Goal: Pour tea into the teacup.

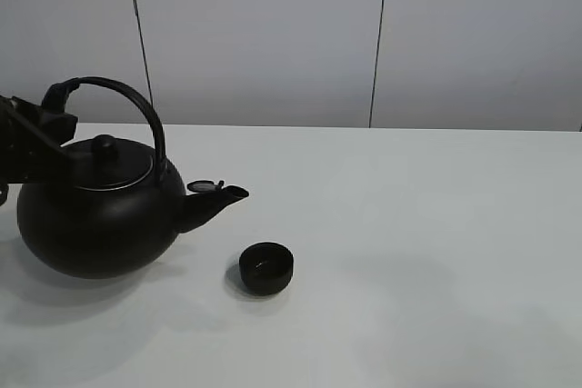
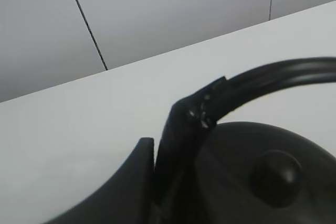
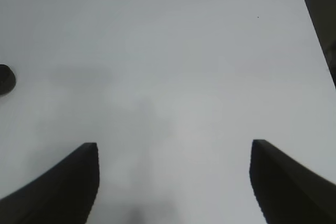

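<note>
"Progress so far?"

"Barely begun. Your left hand point(image 2: 160, 177) pinches the kettle point(image 1: 91, 215) by its handle. The kettle is upright and nothing is pouring. The teacup point(image 1: 266, 267) waits near its spout on the surface point(image 1: 436, 252). Your right hand point(image 3: 173, 182) is spread and empty."

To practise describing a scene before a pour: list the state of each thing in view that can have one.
kettle: upright, not tipped, lid on.
spout cap: looks flipped open.
teacup: upright on the table, apart from the kettle; contents unclear.
left gripper: shut on the kettle's handle.
right gripper: open, holding nothing.
tea: no stream visible.
</note>
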Controlling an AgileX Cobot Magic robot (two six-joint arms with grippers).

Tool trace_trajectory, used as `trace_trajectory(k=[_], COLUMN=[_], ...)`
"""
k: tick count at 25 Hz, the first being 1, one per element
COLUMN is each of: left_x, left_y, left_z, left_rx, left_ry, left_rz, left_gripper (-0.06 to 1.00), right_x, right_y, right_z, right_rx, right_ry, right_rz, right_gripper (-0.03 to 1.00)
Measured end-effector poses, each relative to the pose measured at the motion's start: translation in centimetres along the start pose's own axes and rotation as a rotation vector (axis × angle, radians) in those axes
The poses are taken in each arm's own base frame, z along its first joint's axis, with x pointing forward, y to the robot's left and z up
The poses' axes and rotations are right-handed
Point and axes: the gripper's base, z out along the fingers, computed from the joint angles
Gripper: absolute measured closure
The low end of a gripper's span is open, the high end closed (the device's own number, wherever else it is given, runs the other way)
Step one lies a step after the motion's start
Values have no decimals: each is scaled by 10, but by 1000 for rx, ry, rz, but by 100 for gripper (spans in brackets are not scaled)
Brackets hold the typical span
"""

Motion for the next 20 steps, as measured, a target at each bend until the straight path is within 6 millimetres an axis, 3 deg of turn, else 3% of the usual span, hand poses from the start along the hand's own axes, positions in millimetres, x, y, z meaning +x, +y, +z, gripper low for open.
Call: trace_trajectory(k=[20], left_x=[-4], left_y=[-4], left_z=[3], left_rx=[34], left_ry=[-11], left_rz=[86], left_gripper=[82], right_x=[0], right_y=[0], right_z=[0], right_rx=[0], right_ry=[1], right_rz=[0], right_gripper=[42])
